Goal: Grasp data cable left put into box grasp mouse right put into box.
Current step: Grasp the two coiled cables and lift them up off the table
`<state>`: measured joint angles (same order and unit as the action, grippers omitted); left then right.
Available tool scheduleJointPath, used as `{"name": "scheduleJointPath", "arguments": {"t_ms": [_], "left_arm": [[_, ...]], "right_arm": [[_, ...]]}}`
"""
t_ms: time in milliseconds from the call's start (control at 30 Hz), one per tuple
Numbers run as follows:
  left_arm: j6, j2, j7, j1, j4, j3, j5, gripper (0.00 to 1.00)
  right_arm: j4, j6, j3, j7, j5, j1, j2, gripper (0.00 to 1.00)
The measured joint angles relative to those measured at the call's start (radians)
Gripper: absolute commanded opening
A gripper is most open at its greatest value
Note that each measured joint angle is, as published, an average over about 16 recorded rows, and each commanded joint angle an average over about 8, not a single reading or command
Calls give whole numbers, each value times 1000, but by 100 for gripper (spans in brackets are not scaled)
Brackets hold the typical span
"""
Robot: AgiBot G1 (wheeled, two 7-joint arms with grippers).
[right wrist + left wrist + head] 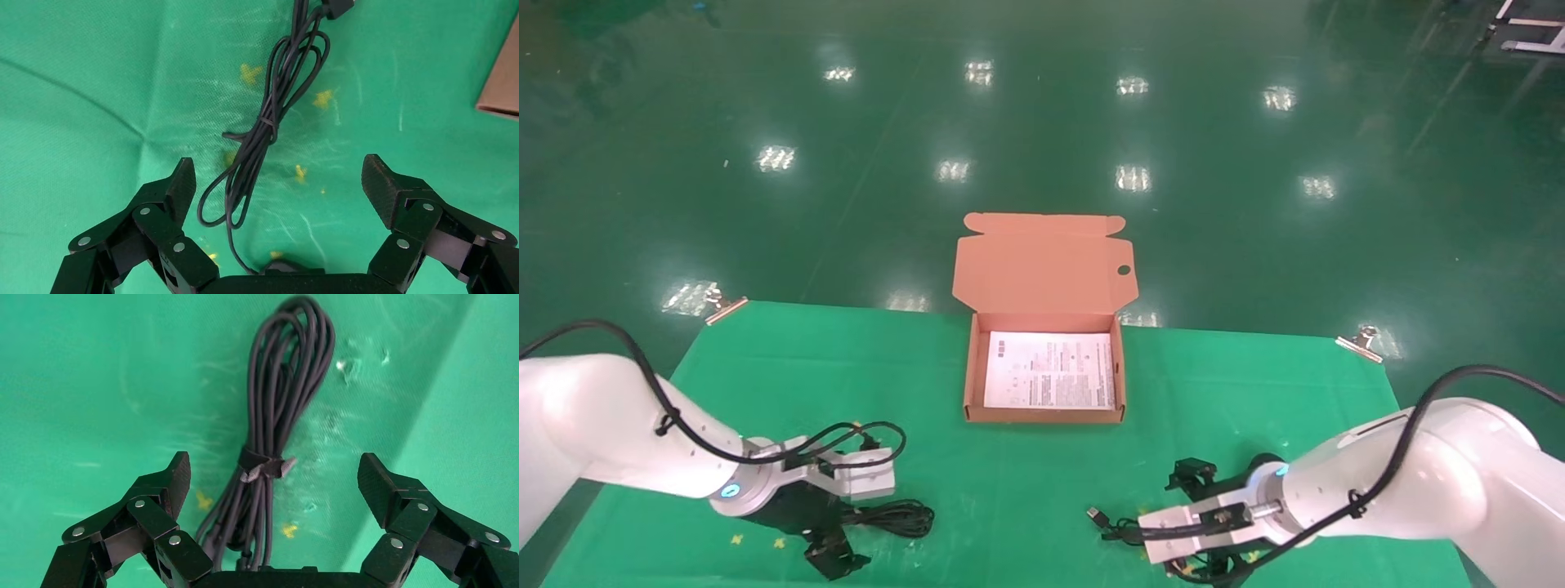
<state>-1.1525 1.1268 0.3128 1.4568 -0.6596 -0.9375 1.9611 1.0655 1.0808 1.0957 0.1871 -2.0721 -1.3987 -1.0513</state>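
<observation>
Cloth, green and creased, covers the table. The salmon cardboard box sits open at its far edge, flap upright, long axis left-to-right. Near the front-left corner, left gripper hovers, jaws apart, over the strapped data cable, loops lengthwise. Front-right, right gripper gapes above the mouse, mostly hidden, and its cord.

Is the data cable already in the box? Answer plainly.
No, the data cable lies on the green cloth under the open left hand.
</observation>
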Motion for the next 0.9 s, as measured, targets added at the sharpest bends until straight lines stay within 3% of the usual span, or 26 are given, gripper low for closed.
{"name": "scheduleJointPath", "arguments": {"t_ms": [67, 100, 900], "left_arm": [[5, 5, -9, 2, 17, 1, -2, 6], [6, 6, -12, 3, 24, 1, -2, 0], [5, 7, -15, 4, 25, 1, -3, 0]], "right_arm": [[-15, -8, 0, -4, -2, 1, -6, 11], [-21, -11, 0, -6, -2, 2, -8, 1], [-22, -12, -1, -8, 0, 1, -9, 0]]}}
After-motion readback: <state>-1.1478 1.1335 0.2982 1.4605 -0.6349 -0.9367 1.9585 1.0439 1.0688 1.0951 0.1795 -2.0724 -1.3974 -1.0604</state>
